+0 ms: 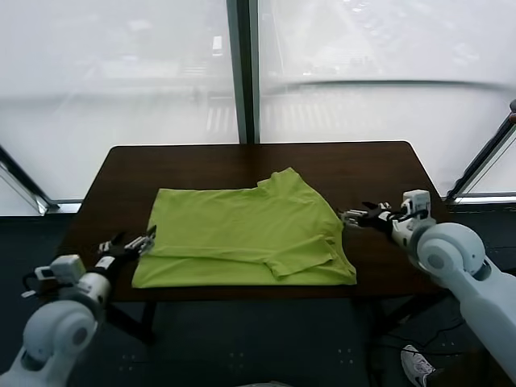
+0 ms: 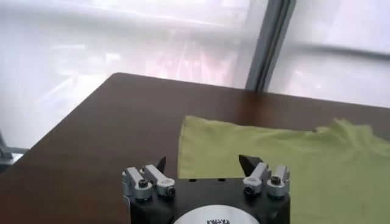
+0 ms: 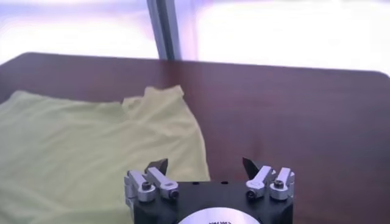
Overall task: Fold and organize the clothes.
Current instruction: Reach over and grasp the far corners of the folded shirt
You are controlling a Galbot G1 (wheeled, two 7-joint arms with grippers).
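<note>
**1 shirt folded on table, 2 grippers open at its sides**

Count: 1 lime-green T-shirt (image 1: 246, 238); 1 dark brown table (image 1: 201, 165); 2 grippers; 1 shoe (image 1: 417, 363) on floor under the right arm.

T-shirt lies flat on table, between the 2 grippers, folded over w/ one sleeve doubled on top near front edge; collar area sticks up at far edge; no print visible on the upper side.

Left gripper (image 1: 133, 244): fingers spread apart, holding nothing; shirt's left edge just beside fingertips, not touching as far as head view shows; left wrist view has shirt edge just ahead of the fingertips (image 2: 161, 164).

Right gripper (image 1: 356, 216): fingers spread apart, empty; shirt's right edge just beside the tips, small gap; in right wrist view cloth lies ahead & to one side of fingertips (image 3: 157, 166).

Hidden/unclear: wrist views cut off gripper bodies; table legs barely visible; window bkgd washed out.
</note>
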